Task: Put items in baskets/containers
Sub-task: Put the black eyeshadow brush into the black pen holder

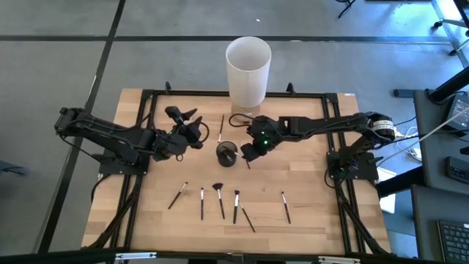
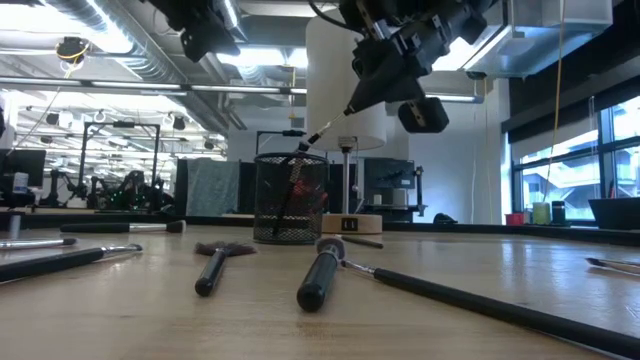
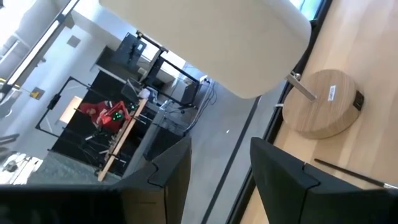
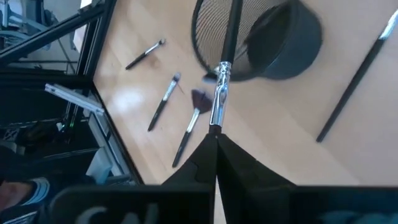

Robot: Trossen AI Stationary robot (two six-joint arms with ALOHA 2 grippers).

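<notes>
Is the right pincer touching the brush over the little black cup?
Touching. The right wrist view shows the right pincer shut on the brush, whose handle points into the cup.

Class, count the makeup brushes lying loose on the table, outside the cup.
7. Six lie in a row near the front edge, and one lies beside the white lamp. Others may be hidden under the arms.

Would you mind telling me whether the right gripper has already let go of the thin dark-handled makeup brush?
No, the right gripper is shut on the thin dark-handled makeup brush, which points into the small dark mesh cup.
</notes>
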